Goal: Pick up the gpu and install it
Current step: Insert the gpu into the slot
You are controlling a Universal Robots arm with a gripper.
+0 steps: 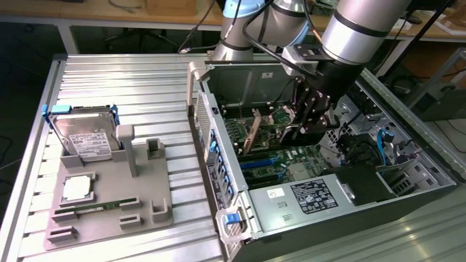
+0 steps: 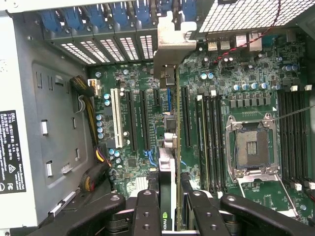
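Note:
The gpu (image 2: 171, 162) is seen edge-on in the wrist view, a thin card with its silvery end bracket (image 2: 170, 42) up against the case's rear slot openings. My gripper (image 2: 173, 209) is shut on the card, one black finger on each side of its near end. The card hangs in line with the long expansion slots of the green motherboard (image 2: 138, 128); whether its edge sits in a slot I cannot tell. In the exterior view the gripper (image 1: 300, 128) reaches down into the open computer case (image 1: 407, 191), and the brownish gpu (image 1: 252, 134) stands upright over the board.
A grey fixture (image 1: 145, 180) on the exterior view's left holds a hard drive (image 1: 87, 136), a processor (image 1: 76, 188) and a green memory stick (image 1: 95, 208). Inside the case are the power supply (image 1: 309, 196), an empty processor socket (image 2: 251, 147), cables (image 2: 91, 128) and blue slot latches (image 2: 98, 17).

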